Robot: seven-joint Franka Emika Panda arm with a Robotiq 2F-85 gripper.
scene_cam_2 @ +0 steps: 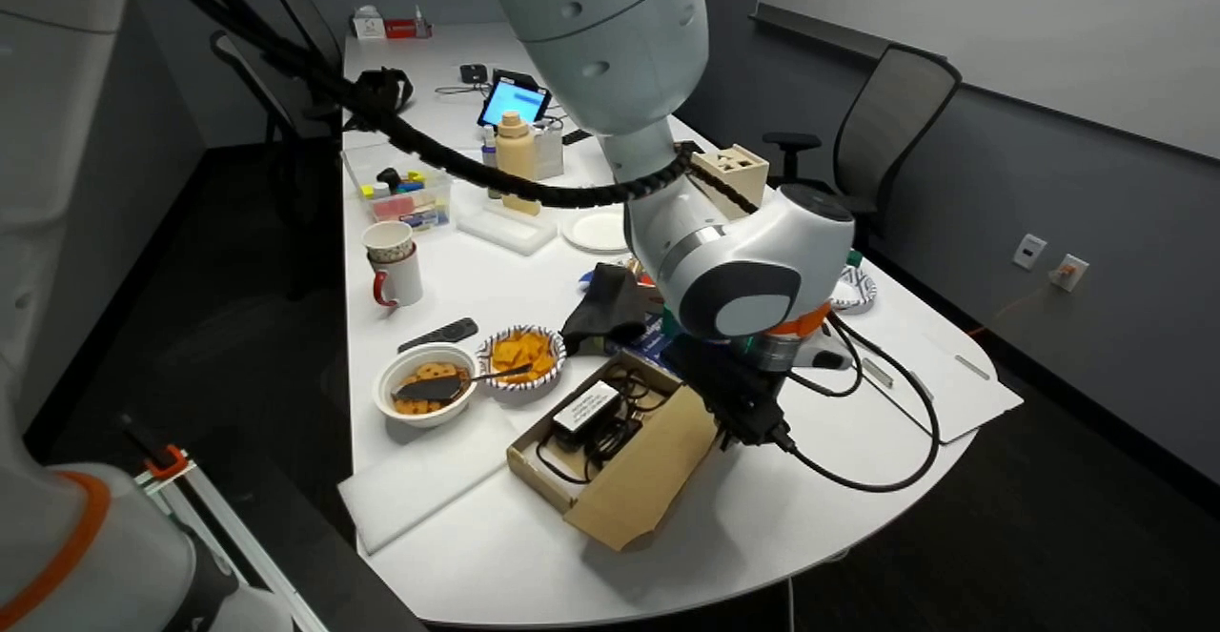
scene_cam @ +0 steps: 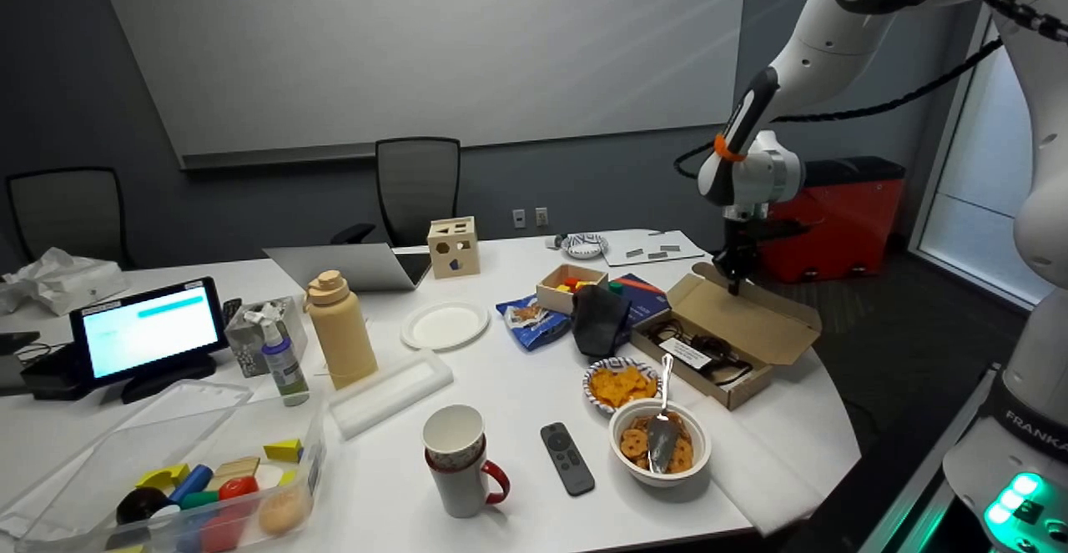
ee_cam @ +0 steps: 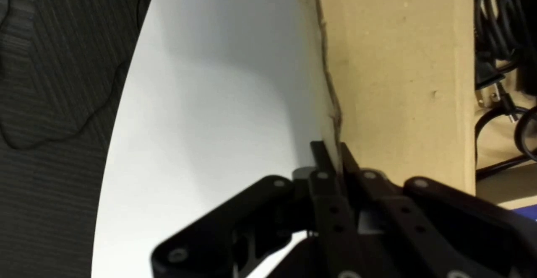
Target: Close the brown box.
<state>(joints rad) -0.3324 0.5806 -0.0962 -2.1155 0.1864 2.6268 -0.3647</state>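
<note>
The brown box (scene_cam: 701,379) sits on the table near its rounded end, with its lid flap (scene_cam: 743,311) swung up and outward. It also shows in an exterior view (scene_cam_2: 537,481), where the lid (scene_cam_2: 653,468) leans away from the box. A black adapter with a white label (scene_cam_2: 586,410) and dark cables lie inside. My gripper (ee_cam: 333,152) is shut on the outer edge of the lid, one finger on each side of the cardboard in the wrist view. The lid's inner face (ee_cam: 402,81) shows there. The gripper also shows in both exterior views (scene_cam: 734,282) (scene_cam_2: 732,432).
A black pouch (scene_cam: 599,319) and a blue box (scene_cam: 641,296) stand beside the brown box. A chip bowl (scene_cam_2: 522,360) and a cookie bowl (scene_cam_2: 386,398) with a spoon are close by. A white foam sheet (scene_cam_2: 434,479) lies alongside. The table edge (ee_cam: 126,85) is near.
</note>
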